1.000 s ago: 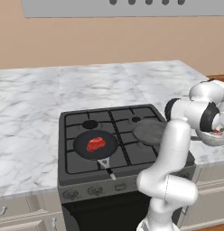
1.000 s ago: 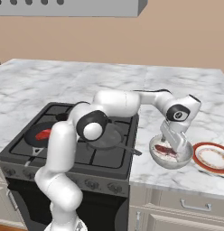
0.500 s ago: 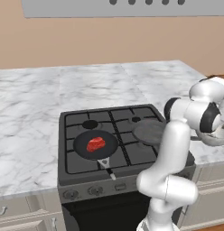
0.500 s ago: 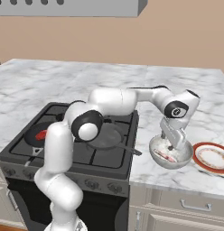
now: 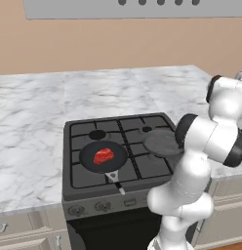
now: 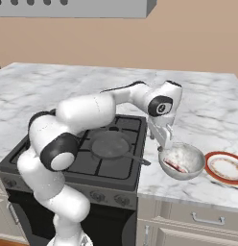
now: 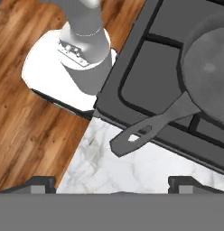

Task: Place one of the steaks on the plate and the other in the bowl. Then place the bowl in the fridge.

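The speckled bowl (image 6: 188, 156) sits on the marble counter right of the stove, with the marbled steak (image 6: 175, 166) lying inside it. The plate (image 6: 225, 166), white with a red-orange rim, lies just right of the bowl. The plain red steak (image 5: 104, 156) rests in a dark pan (image 5: 102, 157) on the stove's front left burner. My gripper (image 6: 165, 142) hangs just above the bowl's left rim, open and holding nothing. In the hand view the gripper (image 7: 113, 184) looks down on the counter edge, fingertips (image 7: 41, 182) wide apart. The fridge is out of view.
A second grey frying pan (image 6: 110, 144) sits on the stove's right side, its handle (image 7: 145, 128) reaching out over the counter edge below my hand. Marble counter (image 5: 30, 122) spreads left of and behind the stove. My arm's bulk crosses over the stove (image 6: 82, 163).
My gripper has opened fully, risen out of the bowl and shifted left toward the stove. The marbled steak stays in the bowl.
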Controlling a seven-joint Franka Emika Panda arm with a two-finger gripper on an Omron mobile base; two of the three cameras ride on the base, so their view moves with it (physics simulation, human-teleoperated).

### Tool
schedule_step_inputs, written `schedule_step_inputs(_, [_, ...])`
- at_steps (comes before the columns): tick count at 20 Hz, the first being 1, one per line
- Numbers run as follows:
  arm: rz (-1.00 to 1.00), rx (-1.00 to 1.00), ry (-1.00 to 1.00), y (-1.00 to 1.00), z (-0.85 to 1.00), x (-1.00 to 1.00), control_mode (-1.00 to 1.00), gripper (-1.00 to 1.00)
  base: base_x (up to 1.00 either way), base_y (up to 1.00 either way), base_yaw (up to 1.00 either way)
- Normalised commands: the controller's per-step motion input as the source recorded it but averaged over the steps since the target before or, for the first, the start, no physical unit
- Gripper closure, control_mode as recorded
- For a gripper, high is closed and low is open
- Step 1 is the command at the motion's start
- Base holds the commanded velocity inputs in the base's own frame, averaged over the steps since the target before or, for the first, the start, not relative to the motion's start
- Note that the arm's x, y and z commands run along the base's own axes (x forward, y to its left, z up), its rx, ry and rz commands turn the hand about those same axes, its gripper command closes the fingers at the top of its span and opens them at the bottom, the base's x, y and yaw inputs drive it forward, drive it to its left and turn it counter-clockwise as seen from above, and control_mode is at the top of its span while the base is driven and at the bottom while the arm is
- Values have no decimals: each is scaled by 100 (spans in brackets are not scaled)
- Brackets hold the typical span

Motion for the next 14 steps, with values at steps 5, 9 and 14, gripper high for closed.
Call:
schedule_step_inputs(5, [39,0,8,100,97,-21,-100,-100,0,0,0])
schedule_step_inputs(9, [46,0,15,100,91,13,-100,-100,0,0,0])
schedule_step_inputs(14, [15,8,-14,62,5,1,-100,-100,0,0,0])
